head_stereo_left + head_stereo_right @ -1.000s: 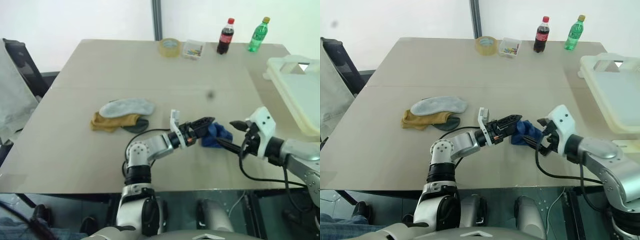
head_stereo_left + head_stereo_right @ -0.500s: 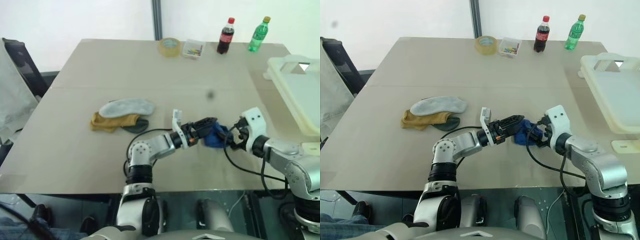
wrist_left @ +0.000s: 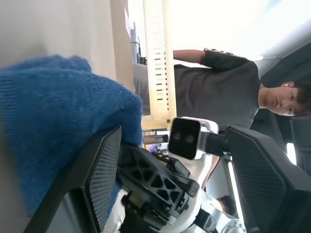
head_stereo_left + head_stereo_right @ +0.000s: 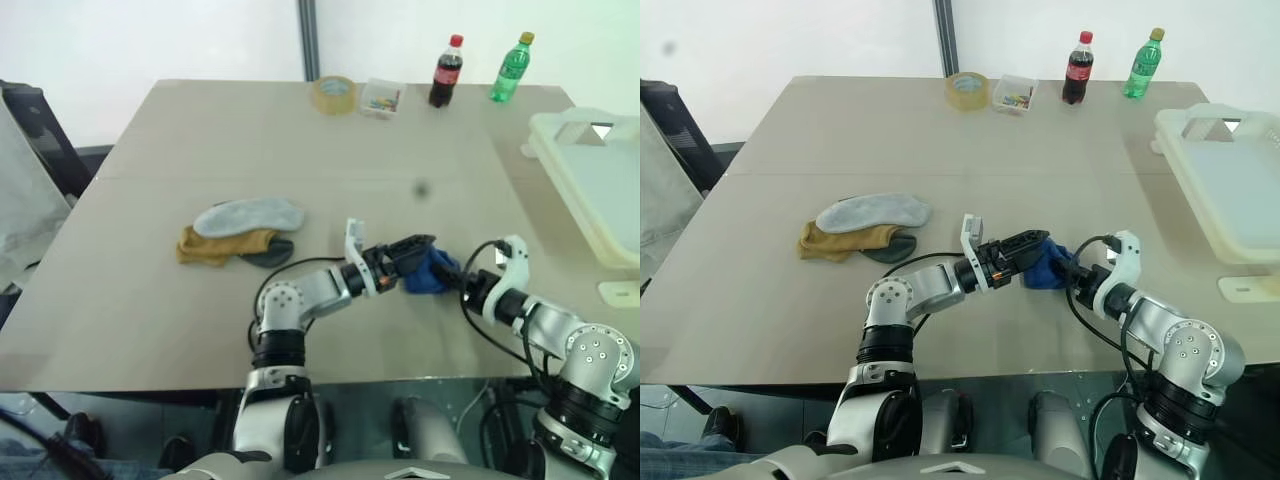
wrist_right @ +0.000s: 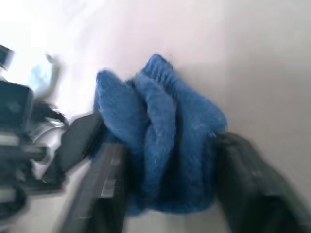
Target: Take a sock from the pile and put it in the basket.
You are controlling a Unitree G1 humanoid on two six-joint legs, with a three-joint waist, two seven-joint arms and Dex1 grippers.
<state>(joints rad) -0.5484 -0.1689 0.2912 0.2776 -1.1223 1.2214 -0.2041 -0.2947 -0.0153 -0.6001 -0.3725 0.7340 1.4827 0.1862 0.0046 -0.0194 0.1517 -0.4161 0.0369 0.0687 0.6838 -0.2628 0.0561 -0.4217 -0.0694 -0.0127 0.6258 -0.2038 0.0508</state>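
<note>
The pile (image 4: 240, 232) of light grey, mustard and dark grey socks lies left of the table's middle. A blue sock (image 4: 432, 273) lies bunched apart from it, near the front edge. My right gripper (image 4: 458, 282) reaches it from the right. In the right wrist view the blue sock (image 5: 165, 145) is squeezed between that gripper's fingers (image 5: 109, 184). My left gripper (image 4: 418, 248) is level at the sock's left side, open. In the left wrist view its fingers (image 3: 104, 165) stand wide apart beside the blue sock (image 3: 53, 121). The cream basket (image 4: 590, 185) stands at the table's right edge.
Along the far edge stand a tape roll (image 4: 336, 93), a small clear box (image 4: 380, 98), a cola bottle (image 4: 444, 72) and a green bottle (image 4: 509, 68). A dark chair (image 4: 35, 140) is at the left. A person in a dark shirt (image 3: 218, 87) stands beyond the basket.
My right arm has dropped and rolled, moved in on the blue sock from the right, and closed its fingers around it. The left arm has stayed in place.
</note>
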